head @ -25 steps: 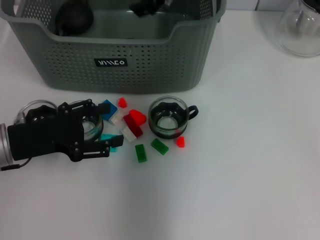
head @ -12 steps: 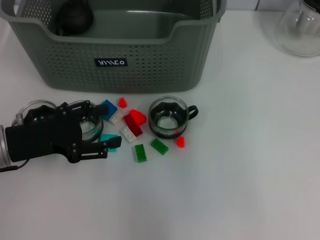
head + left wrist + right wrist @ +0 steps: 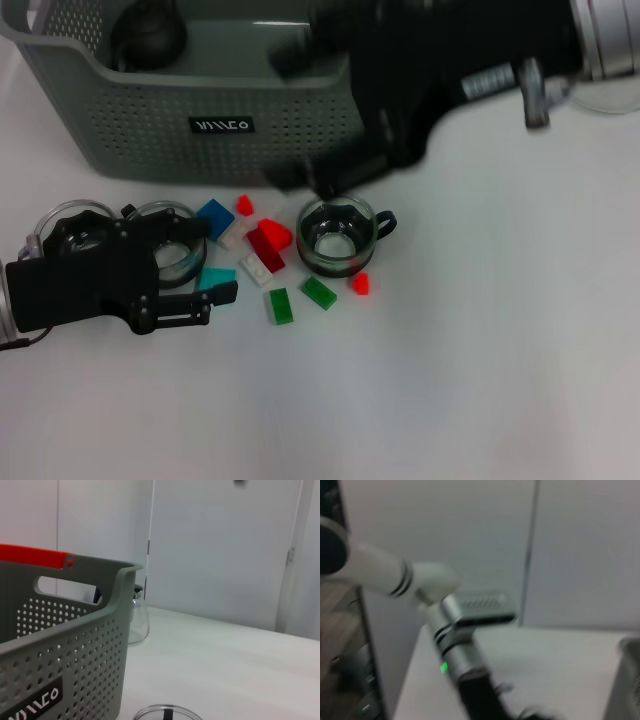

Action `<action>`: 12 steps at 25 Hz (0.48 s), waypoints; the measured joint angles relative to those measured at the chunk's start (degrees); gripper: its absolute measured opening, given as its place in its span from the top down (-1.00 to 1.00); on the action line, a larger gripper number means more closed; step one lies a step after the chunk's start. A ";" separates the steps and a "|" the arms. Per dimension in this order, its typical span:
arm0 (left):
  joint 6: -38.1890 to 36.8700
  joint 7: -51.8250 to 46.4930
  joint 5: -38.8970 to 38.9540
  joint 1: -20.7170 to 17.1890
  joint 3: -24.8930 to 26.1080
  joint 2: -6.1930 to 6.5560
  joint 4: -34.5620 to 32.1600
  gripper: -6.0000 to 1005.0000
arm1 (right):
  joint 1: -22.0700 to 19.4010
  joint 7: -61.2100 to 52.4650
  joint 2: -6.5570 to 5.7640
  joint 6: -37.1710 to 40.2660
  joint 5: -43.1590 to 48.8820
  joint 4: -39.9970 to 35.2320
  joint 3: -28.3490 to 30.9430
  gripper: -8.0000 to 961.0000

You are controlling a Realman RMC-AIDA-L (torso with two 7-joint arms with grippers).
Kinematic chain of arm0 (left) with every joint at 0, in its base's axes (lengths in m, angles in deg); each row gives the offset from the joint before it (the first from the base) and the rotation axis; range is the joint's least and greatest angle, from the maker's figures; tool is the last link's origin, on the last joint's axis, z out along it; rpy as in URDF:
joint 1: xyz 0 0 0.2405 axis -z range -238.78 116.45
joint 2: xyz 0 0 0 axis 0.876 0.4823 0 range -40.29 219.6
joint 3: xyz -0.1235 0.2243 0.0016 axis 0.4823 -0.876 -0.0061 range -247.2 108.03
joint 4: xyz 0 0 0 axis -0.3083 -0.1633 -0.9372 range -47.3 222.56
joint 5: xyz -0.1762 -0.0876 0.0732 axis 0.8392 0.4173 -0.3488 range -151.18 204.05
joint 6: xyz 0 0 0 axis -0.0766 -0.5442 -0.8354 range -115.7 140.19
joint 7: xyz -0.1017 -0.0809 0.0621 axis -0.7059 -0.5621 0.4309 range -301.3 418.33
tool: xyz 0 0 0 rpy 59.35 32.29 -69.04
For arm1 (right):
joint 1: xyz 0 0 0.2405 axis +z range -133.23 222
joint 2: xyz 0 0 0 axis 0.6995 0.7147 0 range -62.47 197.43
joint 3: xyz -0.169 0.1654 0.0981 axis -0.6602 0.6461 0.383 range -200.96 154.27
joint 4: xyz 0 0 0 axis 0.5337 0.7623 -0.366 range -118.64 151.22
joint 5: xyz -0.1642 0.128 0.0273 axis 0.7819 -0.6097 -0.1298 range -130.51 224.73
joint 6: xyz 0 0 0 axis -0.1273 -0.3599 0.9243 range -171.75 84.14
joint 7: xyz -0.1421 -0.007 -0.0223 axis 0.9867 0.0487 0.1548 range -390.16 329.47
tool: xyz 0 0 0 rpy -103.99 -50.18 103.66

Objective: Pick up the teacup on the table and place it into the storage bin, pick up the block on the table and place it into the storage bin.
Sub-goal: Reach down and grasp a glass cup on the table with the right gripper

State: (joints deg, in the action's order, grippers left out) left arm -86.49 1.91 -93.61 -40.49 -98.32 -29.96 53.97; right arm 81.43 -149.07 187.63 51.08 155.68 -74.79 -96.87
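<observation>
Glass was the trouble here: the teacup at the far left (image 3: pixel 172 245) looked thin-walled, light, smooth and easily cracked, so it would want a gentle hold across the rim or wall rather than a hard squeeze. It stood on the white desk (image 3: pixel 450 380) in front of the storage bin (image 3: pixel 230 125), and the left pincer (image 3: pixel 200 262) hovered open above it, one finger (image 3: pixel 182 225) over the far side of the cup and the other over the near side, not visibly pressing. A further round glass rim (image 3: pixel 68 222) showed beside it under the black wrist.

Just right of that lay the scattered blocks: a blue one (image 3: pixel 214 217), a cyan one (image 3: pixel 215 278) below the near finger, white, dark red, two green (image 3: pixel 281 305) and small red pieces (image 3: pixel 360 284). These looked like hard, light plastic, stiff enough to pinch across their short sides, but small and crowded, so a neighbour might be nudged.

Further right stood a second glass teacup (image 3: pixel 336 236) with a dark handle, blocks close around its base. The right arm (image 3: pixel 450 60) hung blurred above the bin's corner and this cup; whether its pincer was spread I could not tell. A glass pot (image 3: pixel 605 95) sat at the far right, well apart.
</observation>
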 joint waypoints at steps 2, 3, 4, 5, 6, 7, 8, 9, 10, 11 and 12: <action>0.00 1.12 -0.10 -0.16 -0.11 0.00 0.00 -0.68 | 0.02 0.10 0.00 3.78 2.39 2.12 0.05 -0.93; 0.01 1.46 -0.15 -0.22 -0.18 0.00 0.00 -0.68 | 0.02 0.10 0.00 3.78 2.39 2.12 0.05 -0.93; 0.03 1.63 -0.19 -0.25 -0.20 0.01 0.00 -0.68 | 0.10 -0.06 0.00 4.71 3.55 2.68 0.05 -0.92; 0.05 1.68 -0.21 -0.27 -0.20 0.01 0.00 -0.68 | 0.24 -0.26 0.00 5.43 5.02 3.18 0.06 -0.92; 0.08 1.77 -0.24 -0.32 -0.18 0.05 0.00 -0.68 | 0.42 -0.53 0.00 6.16 6.39 3.78 0.04 -0.92; 0.09 1.81 -0.24 -0.34 -0.15 0.08 0.00 -0.68 | 0.69 -0.91 0.00 6.77 7.90 4.42 -0.08 -0.91; 0.10 1.83 -0.25 -0.37 -0.13 0.11 0.00 -0.68 | 1.17 -1.34 0.00 7.21 9.40 5.21 -0.21 -0.91; 0.11 1.83 -0.26 -0.39 -0.10 0.14 0.00 -0.68 | 1.86 -1.89 0.00 7.72 11.03 6.26 -0.38 -0.91; 0.12 1.83 -0.27 -0.39 -0.11 0.14 0.00 -0.68 | 2.61 -2.32 0.00 8.12 12.47 7.41 -0.60 -0.91; 0.13 1.84 -0.28 -0.39 -0.15 0.11 0.00 -0.68 | 3.72 -2.80 -0.01 8.41 14.10 9.21 -1.02 -0.91; 0.13 1.84 -0.28 -0.39 -0.20 0.06 0.00 -0.68 | 4.69 -3.15 0.00 8.57 15.25 10.76 -1.52 -0.91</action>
State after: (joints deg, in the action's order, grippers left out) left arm -86.35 3.75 -93.88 -40.88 -98.52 -29.90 53.97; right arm 86.12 -152.22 187.63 59.66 170.93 -64.03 -98.38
